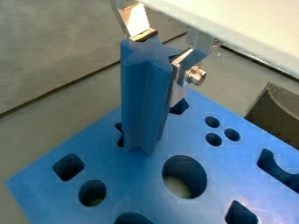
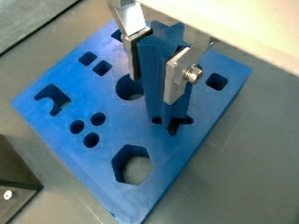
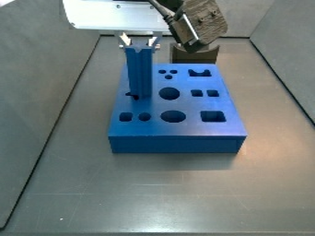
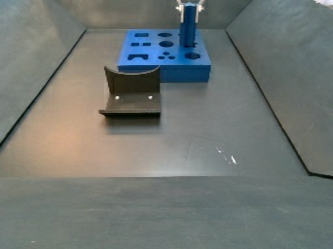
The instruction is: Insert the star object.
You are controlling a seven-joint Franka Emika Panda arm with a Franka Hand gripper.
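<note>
The star object is a tall blue ridged peg. It stands upright with its lower end offset over the star-shaped hole of the wide blue block and not in it, near the middle of one edge. My gripper is above the block, and its silver fingers press on the upper part of the peg from two sides. Both wrist views show this, with the peg rising from the block between the fingers of the gripper. In both side views the peg stands near the middle of the block's side edge under the gripper.
The block has several other shaped holes, all unfilled. The dark fixture stands on the grey floor beside the block, and it also shows in a side view and in a wrist view. Sloped grey walls bound the floor.
</note>
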